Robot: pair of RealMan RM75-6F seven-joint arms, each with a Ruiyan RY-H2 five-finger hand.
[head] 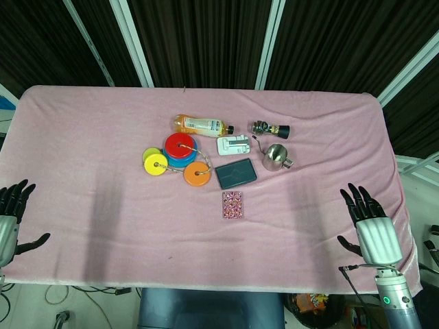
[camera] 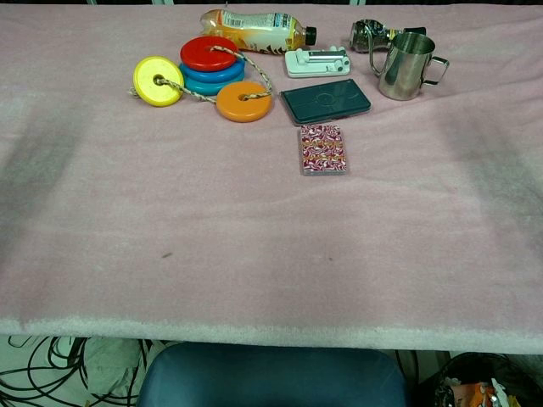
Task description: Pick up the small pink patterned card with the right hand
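Pink card (head: 232,204) lay flat mid-table, just front of dark case (head: 236,173) | right hand (head: 370,226) empty, fingers spread, at front-right edge | step: reach just begun | next: cross leftward, descend on card.

Left hand (head: 8,223) cut off by left edge in head view, only part of palm & fingers show. Neither hand seen in chest view. Bottle (camera: 251,28) label text too small to read. Small dark item (head: 269,128) behind metal cup (head: 276,157): can't tell what it is; partly hidden in chest view.
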